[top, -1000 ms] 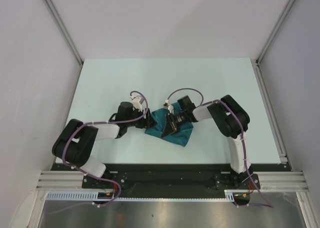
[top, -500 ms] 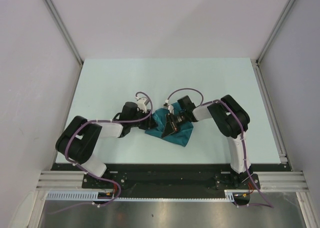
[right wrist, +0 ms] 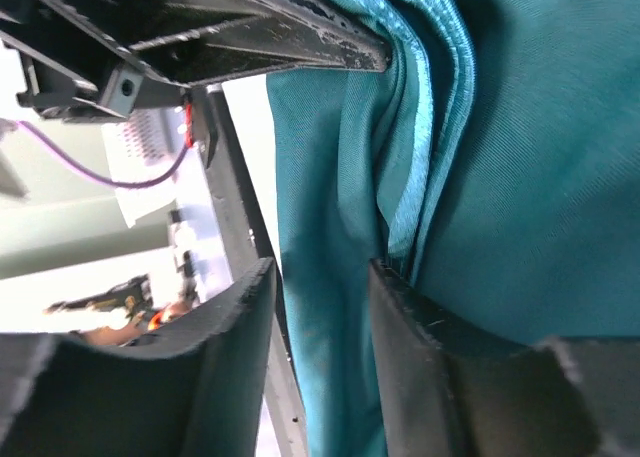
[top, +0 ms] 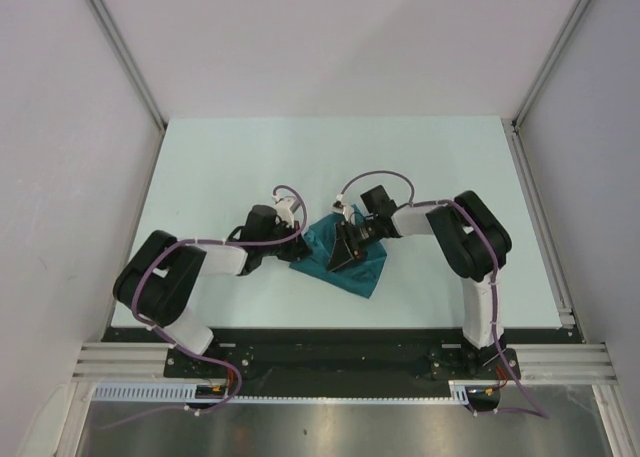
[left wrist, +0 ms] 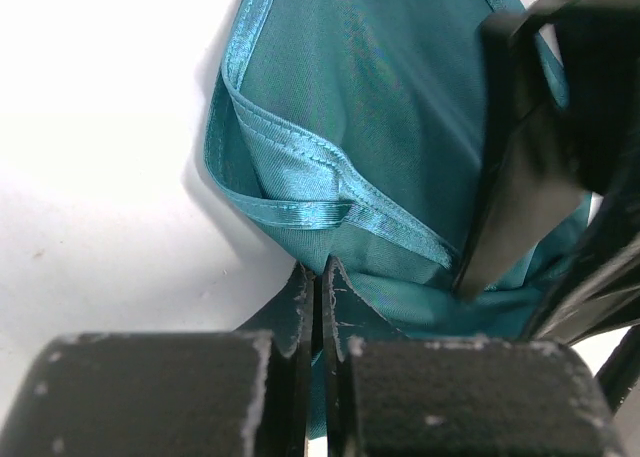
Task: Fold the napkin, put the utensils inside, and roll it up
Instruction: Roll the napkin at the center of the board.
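Observation:
The teal napkin [top: 366, 269] lies bunched in folds on the table near the front, between the two arms. My left gripper [top: 301, 240] is at its left corner, and in the left wrist view the left gripper [left wrist: 321, 269] is shut on a fold of the napkin [left wrist: 380, 97]. My right gripper [top: 341, 253] hangs over the cloth's middle. In the right wrist view the right gripper [right wrist: 322, 277] stands open, with a hanging layer of napkin [right wrist: 520, 177] loose between its jaws. The utensils are hidden.
The pale table [top: 220, 167] is walled by a grey enclosure with aluminium posts [top: 120, 47]. A black rail [top: 330, 339] runs along the near edge, where both arm bases sit. The two grippers are very close together over the cloth.
The left gripper has closed onto the napkin's left corner. The right gripper has opened, letting go of the cloth, and its arm has shifted slightly to the right.

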